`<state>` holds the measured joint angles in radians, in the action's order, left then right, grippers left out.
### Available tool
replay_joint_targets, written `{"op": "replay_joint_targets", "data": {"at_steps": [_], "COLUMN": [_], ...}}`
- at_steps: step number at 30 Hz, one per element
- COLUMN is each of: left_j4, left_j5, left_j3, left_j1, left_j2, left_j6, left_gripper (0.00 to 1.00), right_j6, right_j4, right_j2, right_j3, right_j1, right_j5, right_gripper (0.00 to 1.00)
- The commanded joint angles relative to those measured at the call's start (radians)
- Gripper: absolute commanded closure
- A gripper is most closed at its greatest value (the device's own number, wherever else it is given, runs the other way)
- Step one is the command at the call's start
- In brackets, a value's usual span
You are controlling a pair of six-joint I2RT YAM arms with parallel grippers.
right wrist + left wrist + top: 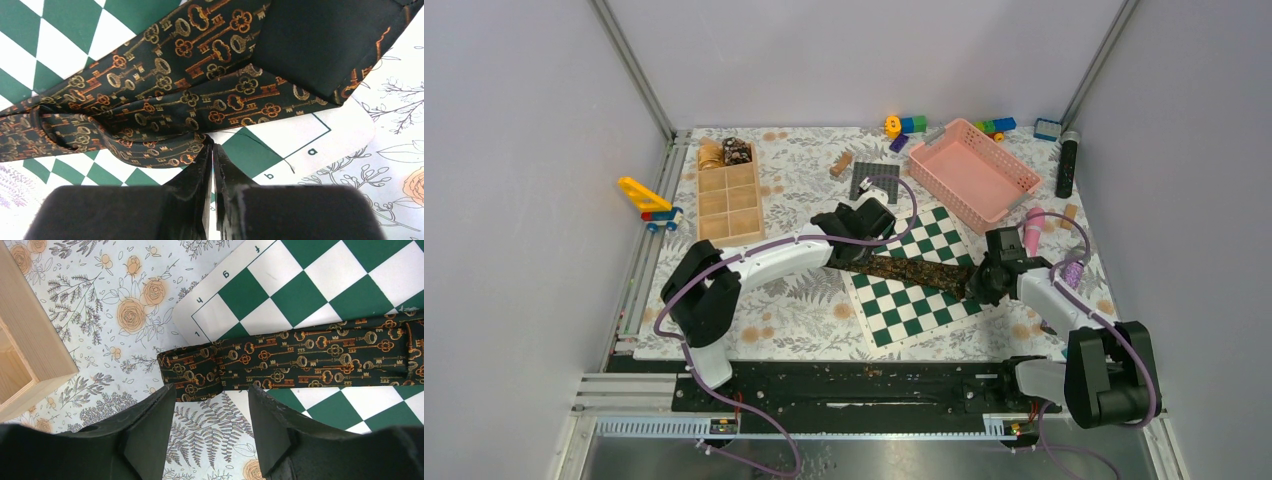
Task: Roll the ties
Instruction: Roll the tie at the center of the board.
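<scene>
Left gripper [211, 394]: jaws roughly half apart, over folded end of key-patterned tie [300, 357]; contact unclear.
Right gripper [211, 146]: closed to a slit, seemingly pinching tie's near edge.
Tie: flat across chessboard mat [914, 310].
Wooden tray [729, 215]: golden coil [711, 153] and dark coil [738, 152] in far compartments.
Cut off: tie's wide tip, right wrist view.

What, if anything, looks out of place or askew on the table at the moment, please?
Only the tie: it lies slanted across the chessboard mat, seam side up with black lining showing at its wide end, and its narrow end looks doubled over. Nothing looks spilled or damaged.
</scene>
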<state>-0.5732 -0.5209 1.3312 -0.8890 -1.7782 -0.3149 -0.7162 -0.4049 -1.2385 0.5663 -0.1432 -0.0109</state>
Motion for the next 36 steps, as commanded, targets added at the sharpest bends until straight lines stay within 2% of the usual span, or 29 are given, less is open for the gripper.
{"op": "replay_joint_targets", "data": {"at_steps": [1,7,17,27,36], "left_j4": [0.031,0.032,0.031,0.029,0.029], "left_j5": [0.012,0.008,0.005,0.005,0.005], "left_j3": [0.001,-0.007,-0.017,-0.026,-0.023], "left_j1": [0.004,0.003,0.004,0.005,0.007], "left_j2": [0.017,0.019,0.025,0.034,0.039], "left_j6": [-0.013,-0.013,-0.014,-0.013,-0.014], "left_gripper": [0.42,0.43,0.43,0.43,0.43], "right_j6": [0.002,0.029,0.049,0.072,0.073], "right_j4": [0.005,-0.029,-0.076,-0.104,-0.112], "right_j2": [0.054,0.071,0.008,-0.084,-0.107], "right_j3": [0.005,0.044,0.145,0.227,0.229], "right_j1": [0.005,0.005,0.005,0.004,0.005], "right_j5": [-0.01,0.042,0.142,0.178,0.208], "right_gripper": [0.92,0.93,0.93,0.94,0.91]}}
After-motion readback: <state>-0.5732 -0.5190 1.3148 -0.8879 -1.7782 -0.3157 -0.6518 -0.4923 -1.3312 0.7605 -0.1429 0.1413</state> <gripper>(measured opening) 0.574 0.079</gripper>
